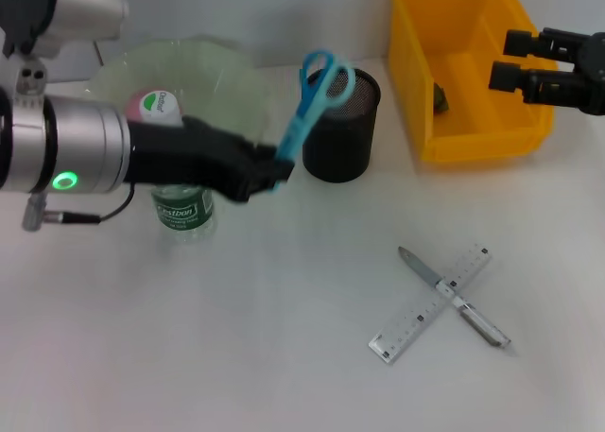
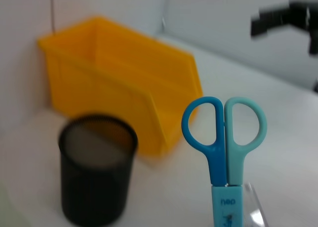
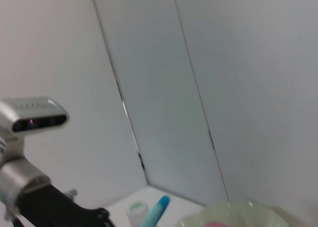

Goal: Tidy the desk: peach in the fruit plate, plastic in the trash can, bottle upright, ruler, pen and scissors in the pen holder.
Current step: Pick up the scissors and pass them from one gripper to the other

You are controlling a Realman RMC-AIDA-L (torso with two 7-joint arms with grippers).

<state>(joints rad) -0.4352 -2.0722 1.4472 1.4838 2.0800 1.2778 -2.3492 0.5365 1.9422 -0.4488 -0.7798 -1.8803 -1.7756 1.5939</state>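
Note:
My left gripper is shut on the blade-cover end of the scissors, which tilt up with their blue handles over the near rim of the black mesh pen holder. The bottle stands upright under my left arm, its white cap in front of the fruit plate. A sliver of the pink peach shows in the plate. The ruler and pen lie crossed on the desk. The dark plastic lies in the yellow trash can. My right gripper hangs open beside the can.
The pen holder stands just in front of the trash can in the left wrist view, with the right gripper far behind. A pale wall runs behind the desk.

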